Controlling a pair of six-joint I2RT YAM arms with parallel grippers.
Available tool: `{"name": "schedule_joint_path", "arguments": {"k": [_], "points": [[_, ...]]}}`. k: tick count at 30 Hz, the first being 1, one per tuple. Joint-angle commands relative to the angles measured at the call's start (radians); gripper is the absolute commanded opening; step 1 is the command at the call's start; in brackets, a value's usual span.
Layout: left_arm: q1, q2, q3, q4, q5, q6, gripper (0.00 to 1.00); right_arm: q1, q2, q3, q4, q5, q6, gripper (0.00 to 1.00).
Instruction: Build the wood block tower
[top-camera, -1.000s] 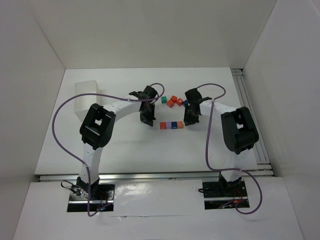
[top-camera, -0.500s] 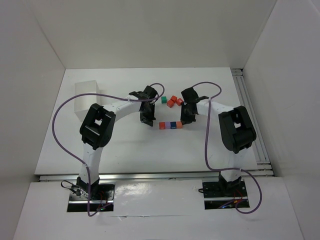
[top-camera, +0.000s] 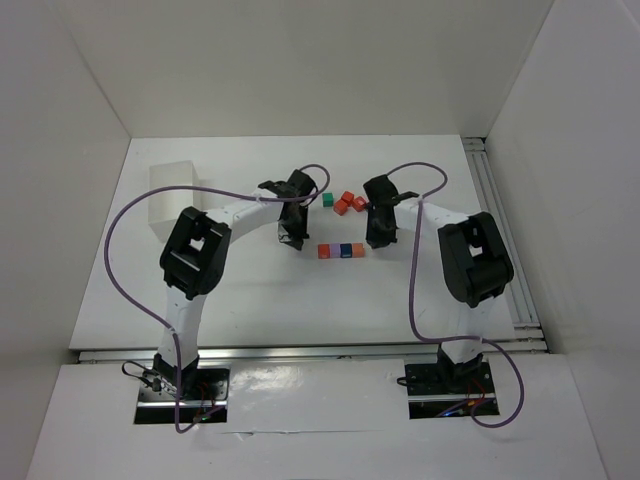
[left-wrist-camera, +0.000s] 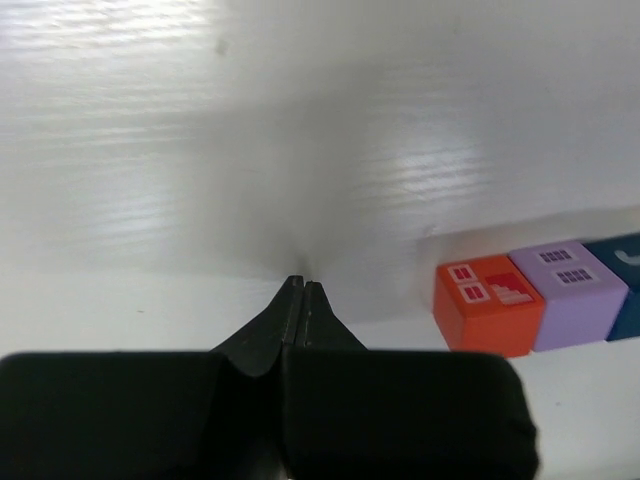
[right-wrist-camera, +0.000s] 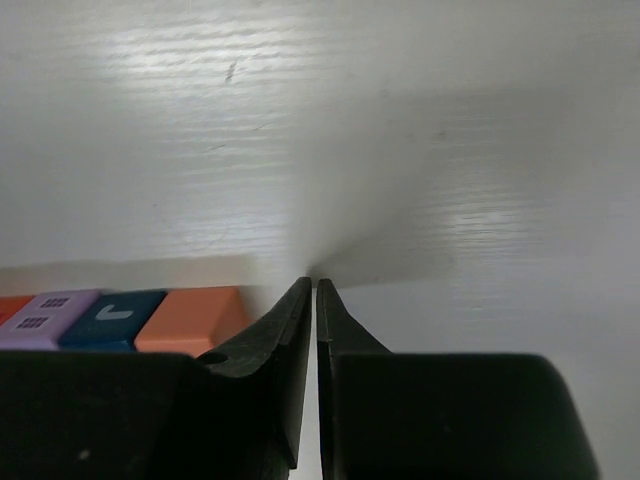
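A row of wood blocks lies flat on the table: red (top-camera: 324, 251), purple (top-camera: 336, 251), dark blue (top-camera: 347, 250), orange (top-camera: 360, 249). My left gripper (top-camera: 290, 243) is shut and empty, just left of the row's red end. In the left wrist view its tips (left-wrist-camera: 301, 284) touch the table, with the red-orange block (left-wrist-camera: 488, 303) and the purple block (left-wrist-camera: 570, 290) to their right. My right gripper (top-camera: 376, 243) is shut and empty at the row's orange end. In the right wrist view its tips (right-wrist-camera: 314, 284) stand beside the orange block (right-wrist-camera: 190, 318). No stacked tower shows.
Loose blocks lie behind the row: a teal green one (top-camera: 328, 200) and three red-orange ones (top-camera: 347, 197), (top-camera: 341, 208), (top-camera: 359, 203). A white box (top-camera: 172, 195) stands at the back left. A rail (top-camera: 497, 215) runs along the table's right edge.
My right gripper has shifted slightly left, then back a little from the row's orange end, and now covers a dark blue loose block behind it. The left gripper has barely moved.
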Motion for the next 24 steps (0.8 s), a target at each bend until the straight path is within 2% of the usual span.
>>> {"name": "schedule_joint_path", "arguments": {"k": [1, 5, 6, 7, 9, 10, 12, 14, 20, 21, 22, 24], "points": [[0.038, -0.023, 0.049, -0.058, -0.105, 0.035, 0.00, -0.028, -0.132, 0.026, -0.030, 0.133, 0.006, 0.15], [0.095, -0.093, 0.022, -0.058, -0.130, 0.055, 0.00, -0.038, -0.175, 0.117, -0.051, 0.196, -0.023, 0.26], [0.116, -0.110, 0.010, -0.058, -0.130, 0.055, 0.00, -0.038, -0.157, 0.150, -0.080, 0.196, -0.035, 0.30], [0.126, -0.144, -0.003, -0.058, -0.130, 0.055, 0.00, -0.038, -0.140, 0.182, -0.092, 0.196, -0.048, 0.38], [0.144, -0.179, -0.041, -0.058, -0.130, 0.044, 0.00, -0.038, -0.076, 0.269, -0.112, 0.196, -0.048, 0.42], [0.156, -0.214, -0.053, -0.058, -0.130, 0.044, 0.00, -0.038, -0.054, 0.294, -0.113, 0.196, -0.048, 0.48], [0.157, -0.250, -0.089, -0.058, -0.119, 0.044, 0.00, -0.038, 0.001, 0.361, -0.113, 0.187, -0.058, 0.48], [0.167, -0.280, -0.115, -0.045, -0.110, 0.044, 0.00, -0.038, 0.067, 0.418, -0.103, 0.178, -0.058, 0.52], [0.167, -0.342, -0.144, -0.035, -0.079, 0.053, 0.00, -0.029, 0.288, 0.731, -0.212, 0.119, -0.081, 0.55], [0.167, -0.356, -0.153, -0.026, -0.067, 0.053, 0.00, -0.020, 0.302, 0.766, -0.212, 0.119, -0.081, 0.57], [0.167, -0.366, -0.153, -0.026, -0.067, 0.062, 0.00, -0.020, 0.313, 0.777, -0.191, 0.104, -0.081, 0.62], [0.167, -0.375, -0.175, -0.016, -0.058, 0.062, 0.00, -0.020, 0.357, 0.831, -0.191, 0.079, -0.081, 0.64]]}}
